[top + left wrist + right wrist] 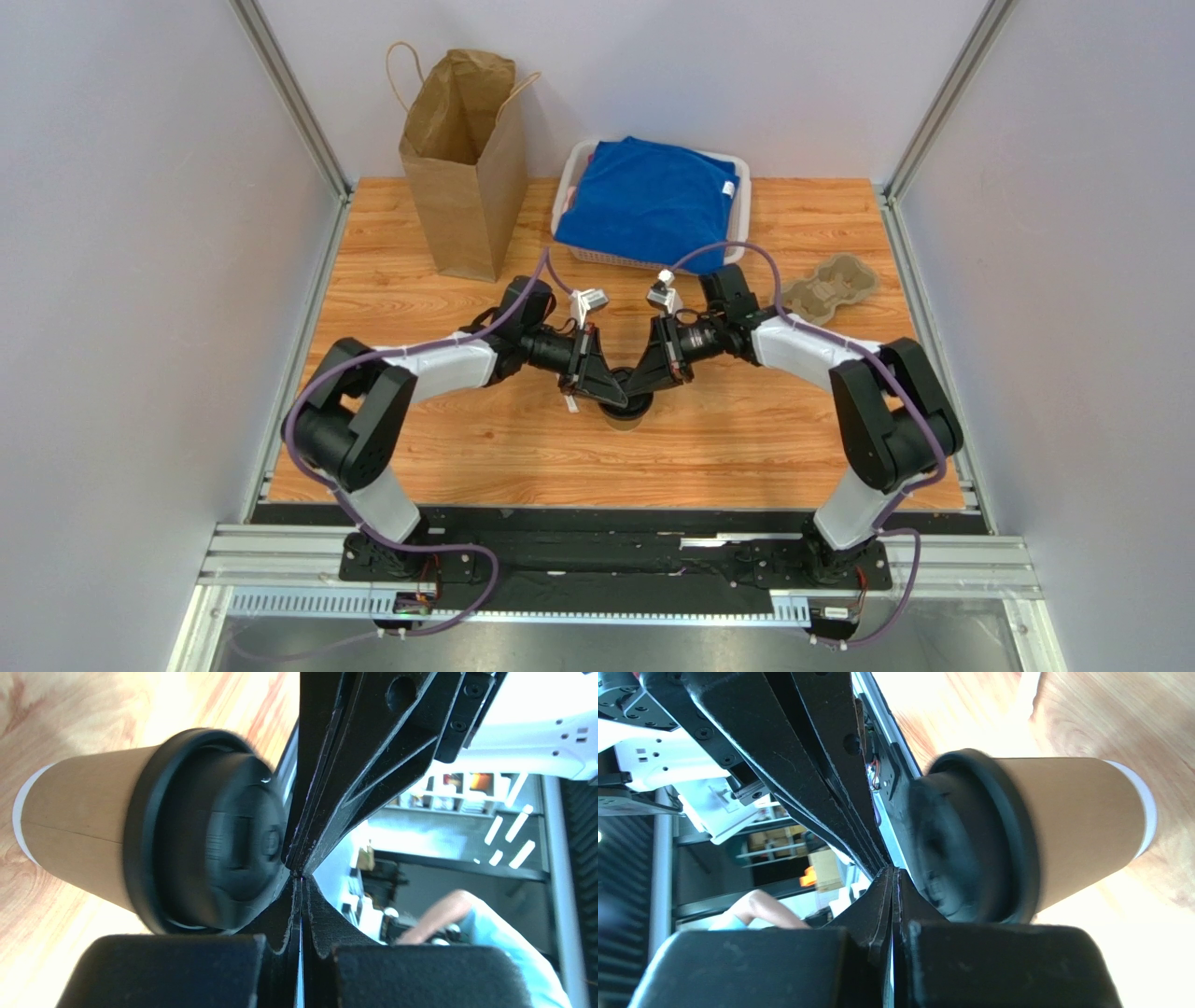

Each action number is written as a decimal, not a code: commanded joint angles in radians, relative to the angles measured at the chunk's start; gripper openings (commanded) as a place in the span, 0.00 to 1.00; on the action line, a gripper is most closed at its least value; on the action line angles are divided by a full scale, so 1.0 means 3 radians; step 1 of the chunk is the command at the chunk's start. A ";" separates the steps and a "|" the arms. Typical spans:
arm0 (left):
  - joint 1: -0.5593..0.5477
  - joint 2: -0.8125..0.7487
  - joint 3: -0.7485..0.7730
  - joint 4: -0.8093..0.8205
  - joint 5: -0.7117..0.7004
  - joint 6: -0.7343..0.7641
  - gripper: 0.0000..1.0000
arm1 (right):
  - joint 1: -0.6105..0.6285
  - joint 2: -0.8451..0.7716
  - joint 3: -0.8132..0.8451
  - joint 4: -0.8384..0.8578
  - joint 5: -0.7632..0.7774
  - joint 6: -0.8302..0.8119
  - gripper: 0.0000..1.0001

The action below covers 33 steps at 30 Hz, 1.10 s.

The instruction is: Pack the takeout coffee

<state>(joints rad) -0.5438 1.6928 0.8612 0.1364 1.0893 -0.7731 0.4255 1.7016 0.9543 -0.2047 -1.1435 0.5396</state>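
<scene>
The takeout coffee, a kraft-brown cup (84,833) with a black lid (210,854), stands upright at the middle of the table (421,448), mostly hidden under both grippers in the top view; only its lid edge (624,410) shows there. My left gripper (300,876) is shut with nothing between its fingers, its tips against the top of the lid. My right gripper (892,872) is shut and empty too, tip to tip with the left one over the lid (969,847) and cup (1081,833). In the top view the left gripper (601,384) and right gripper (645,378) meet over the cup.
A tall brown paper bag (463,161) stands open at the back left. A white basket (572,175) holding a blue cloth (652,196) sits at the back centre. A grey pulp cup carrier (831,290) lies at the right edge.
</scene>
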 commanded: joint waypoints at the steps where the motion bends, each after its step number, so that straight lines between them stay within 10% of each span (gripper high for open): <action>1: -0.0028 -0.0391 0.0054 -0.0014 -0.0297 0.0056 0.00 | 0.0049 -0.0405 0.0286 -0.0339 0.0023 -0.0157 0.00; 33: 0.0565 -0.1307 -0.0114 -0.0828 -0.0870 0.0383 0.06 | 0.0453 -0.0681 -0.0052 -0.0949 0.1572 -0.1144 0.00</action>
<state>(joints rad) -0.3790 1.3319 0.8230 -0.1097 0.8318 -0.6830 0.5823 1.4799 0.9020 -0.4549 -0.7071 0.2924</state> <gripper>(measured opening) 0.066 0.006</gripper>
